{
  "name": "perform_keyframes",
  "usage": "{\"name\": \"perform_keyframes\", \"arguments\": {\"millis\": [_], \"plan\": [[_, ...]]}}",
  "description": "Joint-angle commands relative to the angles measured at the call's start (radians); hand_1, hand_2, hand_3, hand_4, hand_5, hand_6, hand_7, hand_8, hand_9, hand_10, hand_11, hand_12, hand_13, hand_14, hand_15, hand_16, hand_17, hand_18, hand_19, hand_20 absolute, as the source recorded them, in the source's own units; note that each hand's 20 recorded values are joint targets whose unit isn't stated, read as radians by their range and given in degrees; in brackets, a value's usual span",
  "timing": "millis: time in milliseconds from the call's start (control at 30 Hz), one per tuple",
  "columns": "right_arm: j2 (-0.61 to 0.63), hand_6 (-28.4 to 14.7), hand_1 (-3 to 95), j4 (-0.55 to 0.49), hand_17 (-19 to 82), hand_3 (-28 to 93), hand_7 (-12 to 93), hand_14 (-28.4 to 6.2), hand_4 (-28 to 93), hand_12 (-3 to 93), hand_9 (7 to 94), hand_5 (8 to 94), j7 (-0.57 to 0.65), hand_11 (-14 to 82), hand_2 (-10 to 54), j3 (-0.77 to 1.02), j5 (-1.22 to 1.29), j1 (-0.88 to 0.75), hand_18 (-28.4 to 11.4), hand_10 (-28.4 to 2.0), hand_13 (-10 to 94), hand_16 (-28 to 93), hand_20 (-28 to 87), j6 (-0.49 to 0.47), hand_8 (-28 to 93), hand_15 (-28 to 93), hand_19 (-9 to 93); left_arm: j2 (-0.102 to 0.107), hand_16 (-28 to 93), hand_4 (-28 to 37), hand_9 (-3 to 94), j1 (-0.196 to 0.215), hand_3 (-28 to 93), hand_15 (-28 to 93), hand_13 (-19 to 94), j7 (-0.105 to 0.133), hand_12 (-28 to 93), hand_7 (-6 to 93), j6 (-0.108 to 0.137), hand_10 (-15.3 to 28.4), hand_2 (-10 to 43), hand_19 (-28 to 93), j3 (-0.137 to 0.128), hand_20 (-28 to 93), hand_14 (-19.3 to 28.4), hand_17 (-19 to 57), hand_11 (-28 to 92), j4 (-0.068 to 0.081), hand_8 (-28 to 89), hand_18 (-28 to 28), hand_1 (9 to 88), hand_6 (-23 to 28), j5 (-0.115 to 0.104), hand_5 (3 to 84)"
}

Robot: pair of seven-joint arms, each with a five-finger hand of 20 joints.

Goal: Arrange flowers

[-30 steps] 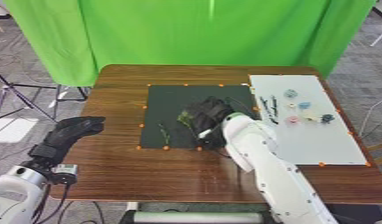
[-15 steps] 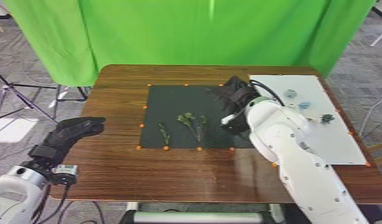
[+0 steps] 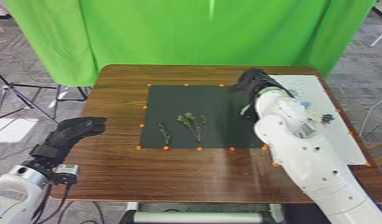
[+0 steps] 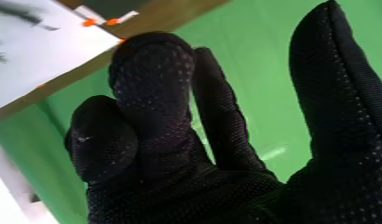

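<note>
Lying on the dark mat (image 3: 179,97), leafy stems (image 3: 189,120) point toward its bottom edge; the right arm (image 3: 298,150) partly hides the white board (image 3: 347,145) and its blossoms (image 3: 327,118). The right hand (image 3: 252,84), released and empty, hangs by the board's top-left corner; the left hand (image 3: 79,129), loosely extended, is beside the brown table's (image 3: 116,170) left edge. A green curtain (image 3: 214,30) stands behind.

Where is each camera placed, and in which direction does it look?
Head view: on the robot's head, facing forward and down over the brown wooden table; shows white left arm, white right arm, black-gloved left hand and right hand.
Right wrist view: on the right wrist, looking past that hand's glove, fingers up, towards the green curtain.
Shared: right hand, table, curtain, white board.
</note>
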Motion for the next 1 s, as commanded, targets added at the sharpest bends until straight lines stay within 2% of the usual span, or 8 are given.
{"name": "perform_keyframes", "arguments": {"millis": [33,200,367,467,500,567,633,1000], "plan": [[0.043,-4.4,31.4,-0.004,63,54,9,-6.2,-12,19.9,44.0,47.1,0.074,4.8,-9.5,0.095,0.053,-0.017,-10.3,-22.7,86,30,35,-0.135,-3,54,93,-0.009,4,-17.1,43.0,0.008,60,15,36,-0.009,16,15.7,-0.02,13.6,-5.3,7,0.0,13,17.4,3.2,21,0.002,-6,11.6,27.9,4.5,0.008,44.6],[0.074,-6.8,29.3,-0.019,63,50,7,-6.3,-13,18.5,43.3,46.0,0.093,4.8,-9.5,0.139,0.055,-0.065,-10.6,-23.7,86,29,35,-0.163,-2,55,93,-0.016,4,-17.1,43.0,0.021,61,15,36,-0.006,16,15.7,-0.021,13.5,-5.4,7,-0.006,13,17.4,3.2,21,0.0,-6,11.8,27.9,4.6,0.006,44.6],[0.086,-7.1,28.9,-0.026,63,50,6,-6.3,-13,17.9,43.1,45.9,0.102,4.7,-9.5,0.178,0.058,-0.106,-11.1,-24.0,86,28,36,-0.172,-2,55,93,-0.01,4,-17.1,43.6,0.036,61,15,36,0.086,16,16.0,0.121,13.6,-5.6,7,0.021,13,17.6,3.7,22,-0.008,-6,11.6,28.4,4.7,0.004,45.2],[0.088,-6.9,28.9,-0.029,63,51,6,-6.3,-13,17.7,43.4,46.0,0.106,4.9,-9.5,0.192,0.065,-0.128,-11.1,-23.7,87,28,36,-0.183,-2,55,93,0.005,3,-18.0,44.2,0.037,61,13,36,0.177,16,17.2,0.257,13.7,-3.7,7,0.053,13,17.2,4.3,22,-0.008,-7,11.1,29.3,4.4,-0.014,45.9],[0.089,-6.9,28.8,-0.032,63,51,6,-6.3,-13,17.6,43.6,46.0,0.108,4.9,-9.5,0.196,0.07,-0.137,-11.1,-23.5,87,28,36,-0.185,-2,55,93,0.018,3,-18.5,44.4,0.036,61,13,36,0.221,16,17.6,0.35,13.8,-2.1,7,0.08,13,17.1,4.4,22,-0.008,-7,10.9,29.3,4.4,-0.015,46.0],[0.088,-6.9,29.0,-0.032,63,51,6,-6.3,-13,17.5,43.8,46.2,0.108,5.0,-9.5,0.203,0.072,-0.15,-11.1,-23.4,87,28,36,-0.185,-2,54,93,0.03,3,-21.3,46.0,0.025,62,13,37,0.295,16,19.3,0.502,13.8,4.8,7,0.121,13,16.7,5.5,24,-0.011,-8,10.1,29.6,3.8,-0.056,46.2],[0.084,-6.8,29.0,-0.039,63,51,6,-6.3,-13,17.4,44.6,46.6,0.113,5.2,-9.5,0.218,0.086,-0.169,-11.2,-23.1,87,28,36,-0.192,-2,54,93,0.037,2,-22.9,48.0,0.015,64,12,37,0.348,15,21.0,0.582,13.4,10.1,7,0.138,13,15.6,6.3,25,-0.009,-9,9.3,31.0,2.9,-0.102,46.7],[0.057,-4.1,39.0,-0.054,65,53,9,-5.0,-12,17.4,52.6,49.4,0.117,7.1,-9.5,0.231,0.118,-0.248,-9.8,-21.5,89,28,34,-0.183,-3,53,93,0.021,3,-23.2,49.4,0.021,65,14,38,0.315,15,22.5,0.522,13.8,10.6,6,0.125,14,15.8,6.6,26,-0.014,-10,8.9,30.7,2.9,-0.102,47.9]]}}
